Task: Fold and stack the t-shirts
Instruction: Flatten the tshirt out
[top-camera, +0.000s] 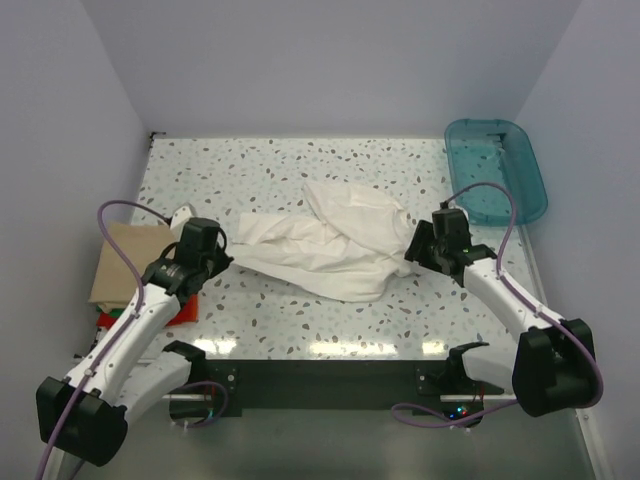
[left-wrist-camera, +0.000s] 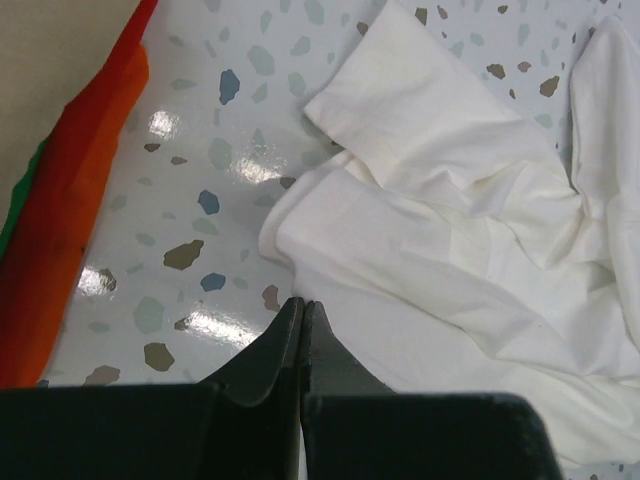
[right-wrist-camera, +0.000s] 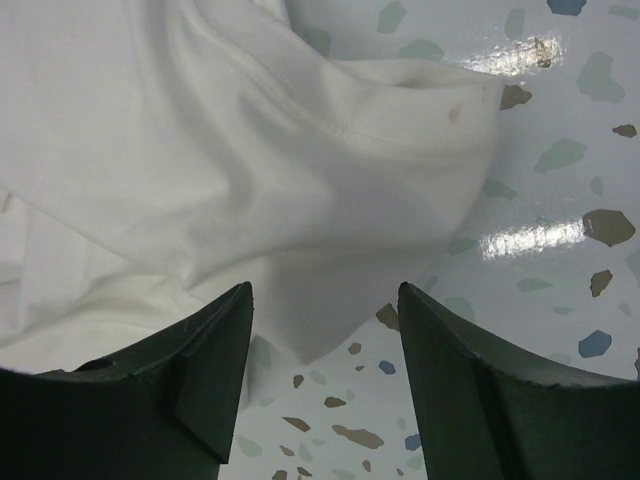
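Observation:
The large white t-shirt (top-camera: 330, 245) lies crumpled and spread out in the middle of the table. My left gripper (top-camera: 218, 258) sits at its left end, with jaws closed on the shirt's edge (left-wrist-camera: 302, 302). My right gripper (top-camera: 412, 250) is open at the shirt's right end, its fingers (right-wrist-camera: 215, 350) on either side of a hanging corner of white cloth (right-wrist-camera: 250, 150), not touching it. The folded stack lies at the left: a tan shirt (top-camera: 130, 262) on top, with red (top-camera: 185, 310) and green (top-camera: 105, 320) edges showing beneath.
A teal plastic bin (top-camera: 495, 165) stands at the far right corner. The speckled tabletop (top-camera: 300, 165) has walls on three sides. The red shirt's edge (left-wrist-camera: 70, 220) lies just left of my left gripper.

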